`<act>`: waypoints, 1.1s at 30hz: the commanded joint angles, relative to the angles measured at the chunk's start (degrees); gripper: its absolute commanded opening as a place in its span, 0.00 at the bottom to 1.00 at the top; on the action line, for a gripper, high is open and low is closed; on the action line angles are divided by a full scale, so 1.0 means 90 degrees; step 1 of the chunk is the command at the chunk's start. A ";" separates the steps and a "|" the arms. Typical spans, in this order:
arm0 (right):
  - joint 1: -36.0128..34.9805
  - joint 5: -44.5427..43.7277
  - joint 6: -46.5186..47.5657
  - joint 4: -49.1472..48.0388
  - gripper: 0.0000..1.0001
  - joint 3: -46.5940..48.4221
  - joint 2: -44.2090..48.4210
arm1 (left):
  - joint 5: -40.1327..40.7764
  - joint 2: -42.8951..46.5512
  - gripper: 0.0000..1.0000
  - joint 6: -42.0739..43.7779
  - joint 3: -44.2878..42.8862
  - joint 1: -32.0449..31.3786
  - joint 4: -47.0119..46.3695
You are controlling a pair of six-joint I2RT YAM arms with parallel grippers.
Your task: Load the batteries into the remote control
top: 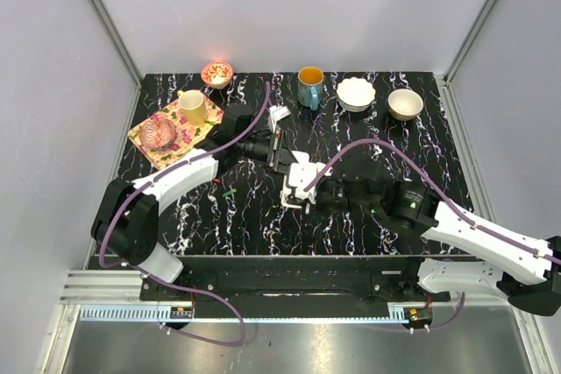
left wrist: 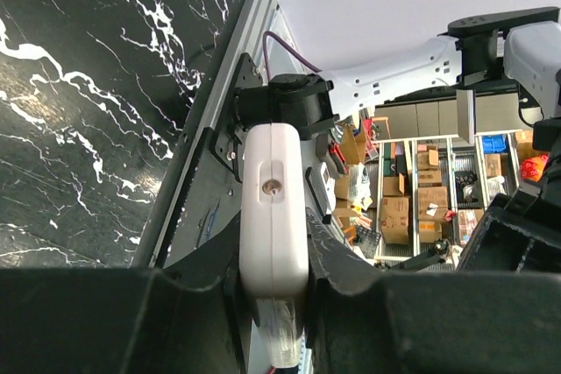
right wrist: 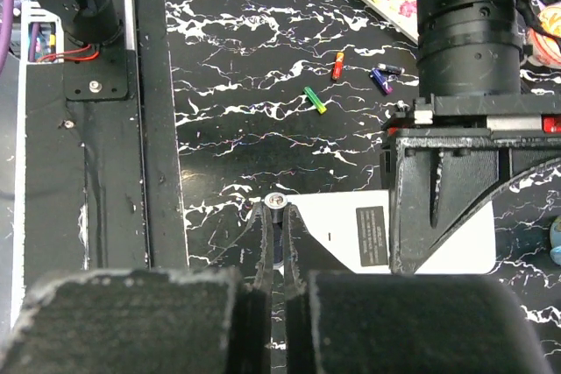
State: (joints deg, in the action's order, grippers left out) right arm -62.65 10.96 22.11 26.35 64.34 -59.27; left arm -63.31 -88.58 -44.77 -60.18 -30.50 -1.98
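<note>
My left gripper (left wrist: 273,256) is shut on the white remote control (left wrist: 273,181), which it holds edge-on. In the right wrist view the remote's plain white back (right wrist: 351,234) with a dark label faces the camera. My right gripper (right wrist: 277,221) is shut on a small dark battery with a silver end (right wrist: 276,202), pressed against the remote's left end. A reddish battery (right wrist: 338,66) and a greenish battery (right wrist: 315,100) lie loose on the black table further off. From above, both grippers, left (top: 282,153) and right (top: 302,192), meet at the remote (top: 296,179) mid-table.
A purple-blue battery (right wrist: 381,81) lies near the reddish one. A floral mat (top: 171,133) with a yellow cup (top: 193,107) and a glass dish is at the back left. A blue mug (top: 309,87), two bowls (top: 356,94) and a small white piece (top: 279,115) stand at the back.
</note>
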 commanded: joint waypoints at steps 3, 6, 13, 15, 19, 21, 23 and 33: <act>-0.0411 -0.0524 0.0512 -0.0154 0.00 0.0117 -0.0163 | -0.0085 0.0145 0.00 0.0024 -0.0140 -0.0166 0.0171; -0.0538 -0.0680 0.0639 -0.0067 0.00 0.0156 -0.0309 | -0.0085 0.0174 0.00 -0.0005 -0.0081 -0.0195 0.0171; -0.0695 -0.1120 0.0951 0.0246 0.00 0.0283 -0.0593 | -0.0104 0.0378 0.00 -0.0015 0.0037 -0.0214 0.0171; -0.0695 -0.1189 0.1000 0.0285 0.00 0.0312 -0.0622 | -0.0104 0.0437 0.00 0.0023 0.0085 -0.0224 0.0171; -0.0685 -0.1345 0.1079 0.0412 0.00 0.0342 -0.0700 | -0.0114 0.0505 0.00 0.0053 0.0173 -0.0234 0.0171; -0.0685 -0.1316 0.1088 0.0393 0.00 0.0303 -0.0710 | -0.0104 0.0506 0.00 0.0063 0.0193 -0.0234 0.0161; -0.0695 -0.1267 0.1069 0.0393 0.00 0.0293 -0.0720 | -0.0104 0.0516 0.00 0.0063 0.0203 -0.0234 0.0152; -0.0704 -0.0964 0.0893 0.0402 0.00 0.0332 -0.0817 | -0.0046 0.0437 0.00 0.0004 0.0144 -0.0253 0.0073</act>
State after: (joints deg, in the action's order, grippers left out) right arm -68.38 1.13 30.68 29.91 64.51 -66.46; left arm -63.22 -86.35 -44.80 -58.48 -32.42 0.97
